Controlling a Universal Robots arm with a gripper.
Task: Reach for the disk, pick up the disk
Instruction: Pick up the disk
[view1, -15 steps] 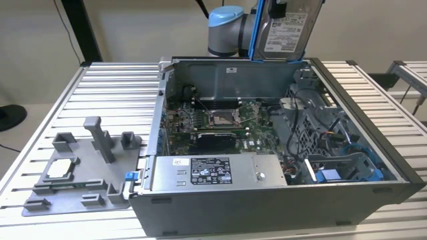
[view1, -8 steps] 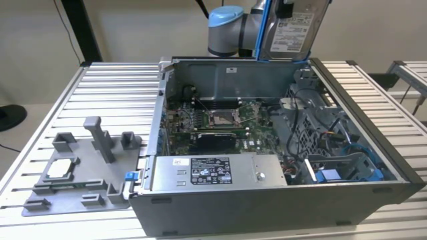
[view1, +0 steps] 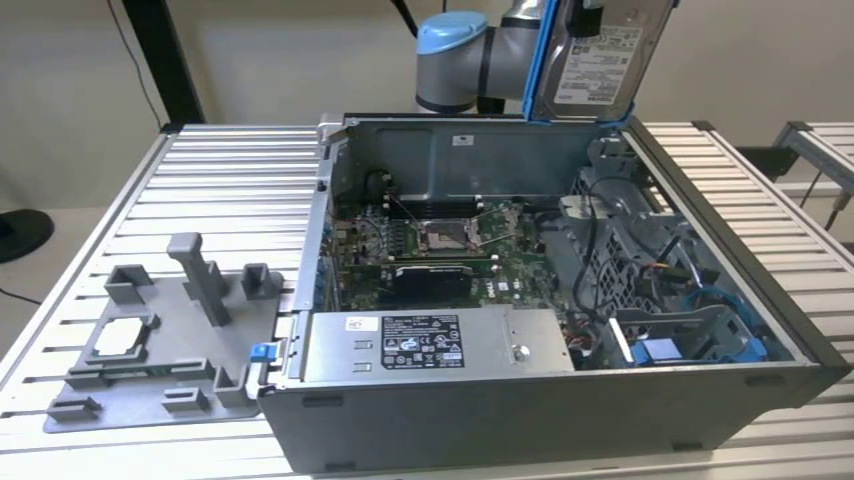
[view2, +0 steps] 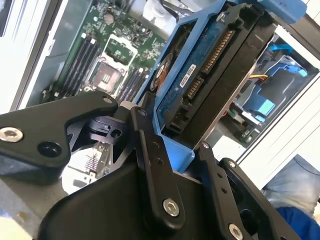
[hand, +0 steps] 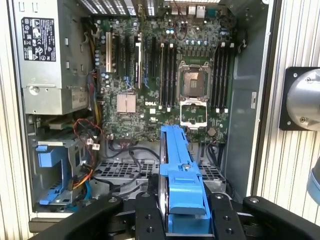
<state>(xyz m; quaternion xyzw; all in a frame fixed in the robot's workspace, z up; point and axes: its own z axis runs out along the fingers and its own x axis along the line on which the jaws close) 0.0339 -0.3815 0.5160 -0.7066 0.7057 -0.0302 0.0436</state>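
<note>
Exterior view: the disk (view1: 603, 55) is held upright, well above the rear wall of the open computer case (view1: 534, 420); a grey fixture (view1: 160, 340) lies on the slatted table (view1: 227, 180).

Second wrist view: the gripper (view2: 172, 150) is clamped on the disk's blue bracket (view2: 172, 150).

First wrist view: the bracket is seen edge-on between black fingers (hand: 147, 220), over the motherboard (hand: 165, 80).

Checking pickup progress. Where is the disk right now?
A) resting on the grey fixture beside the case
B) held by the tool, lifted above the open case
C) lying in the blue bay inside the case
B: the tool is shut on the disk, which hangs above the open case.
</note>
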